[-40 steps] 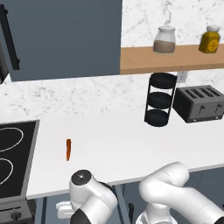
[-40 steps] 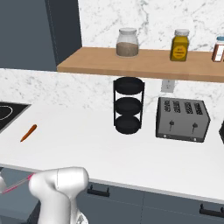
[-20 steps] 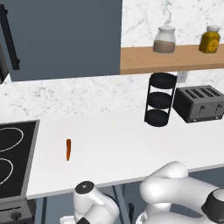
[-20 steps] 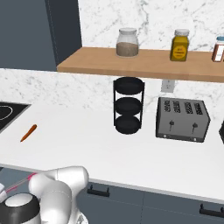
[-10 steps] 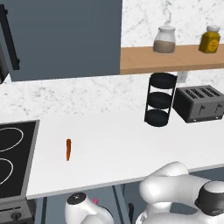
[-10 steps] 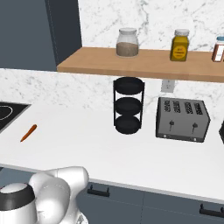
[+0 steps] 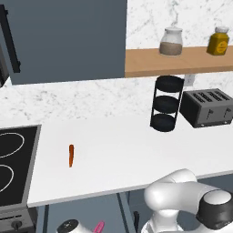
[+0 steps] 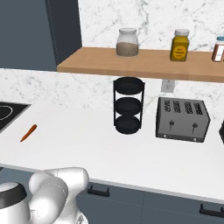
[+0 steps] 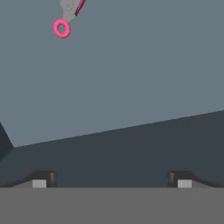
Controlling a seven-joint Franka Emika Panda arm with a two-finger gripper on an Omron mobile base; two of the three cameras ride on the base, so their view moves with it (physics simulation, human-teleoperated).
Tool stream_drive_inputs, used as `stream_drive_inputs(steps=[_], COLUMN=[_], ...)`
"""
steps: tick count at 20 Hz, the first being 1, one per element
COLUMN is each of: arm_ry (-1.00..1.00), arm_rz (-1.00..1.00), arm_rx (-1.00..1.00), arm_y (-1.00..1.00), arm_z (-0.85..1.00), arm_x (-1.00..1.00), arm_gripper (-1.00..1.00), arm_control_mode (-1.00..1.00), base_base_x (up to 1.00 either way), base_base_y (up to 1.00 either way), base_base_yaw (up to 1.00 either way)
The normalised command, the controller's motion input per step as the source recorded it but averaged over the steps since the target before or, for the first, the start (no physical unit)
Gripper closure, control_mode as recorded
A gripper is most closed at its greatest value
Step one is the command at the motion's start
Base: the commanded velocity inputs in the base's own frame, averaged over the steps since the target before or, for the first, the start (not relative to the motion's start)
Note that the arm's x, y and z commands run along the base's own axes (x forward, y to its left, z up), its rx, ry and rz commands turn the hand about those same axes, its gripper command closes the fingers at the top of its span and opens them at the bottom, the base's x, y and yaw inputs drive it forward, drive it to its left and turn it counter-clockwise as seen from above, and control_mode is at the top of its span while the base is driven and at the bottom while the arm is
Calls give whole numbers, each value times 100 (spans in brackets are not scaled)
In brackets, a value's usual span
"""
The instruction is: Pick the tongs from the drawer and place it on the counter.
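Reaching low beneath the wide white counter [image 7: 136, 159], the white arm is seen bent at the bottom of both base views. In the hand view, the two small dark fingertips [image 9: 43, 178] stand far apart at the bottom of the frame, so the gripper [image 9: 111, 180] is spread wide with nothing between its jaws. The slender bright pink tongs [image 9: 65, 19] are seen at the upper left of the hand view, on the grey drawer floor [image 9: 131, 74], a pink ring at their near end, well apart from the gripper. A pink tip [image 7: 98, 226] also shows at the bottom edge of the left base view, below the counter's front edge. A short orange stick [image 7: 71, 155] lies on the counter near the black hob [image 7: 11, 168].
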Motion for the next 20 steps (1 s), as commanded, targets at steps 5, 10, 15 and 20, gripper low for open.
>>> stream_drive_inputs(steps=[5, 10, 15, 20], arm_ry=[0, 0, -23, -46], arm_rz=[-11, -12, -32, -35], arm_rx=[-13, -14, -32, -39], arm_y=[-4, -21, -10, -4], arm_z=[31, 48, -2, -1], arm_x=[17, 66, 12, -1], arm_gripper=[-100, -100, -100, -100], arm_control_mode=[-100, -100, -100, -100], base_base_x=[0, 0, 0, 0], base_base_y=[0, 0, 0, 0], base_base_yaw=[0, 0, 0, 0])
